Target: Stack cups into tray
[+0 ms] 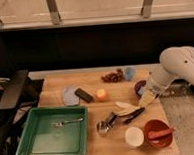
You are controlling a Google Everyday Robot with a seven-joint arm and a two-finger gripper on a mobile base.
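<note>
Fingers [146,99] by bowl [139,88]; utensil [68,122] in tray [35,145]

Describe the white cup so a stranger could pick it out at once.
On the wooden table, find the red bowl at the near right corner. The white cup stands just left of it, nearer the camera than the gripper over the table's right side. It is the only white round container there.

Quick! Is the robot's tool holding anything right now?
The tool: over the right side of the table, beside the dark purple bowl; open or shut cannot be told.
</note>
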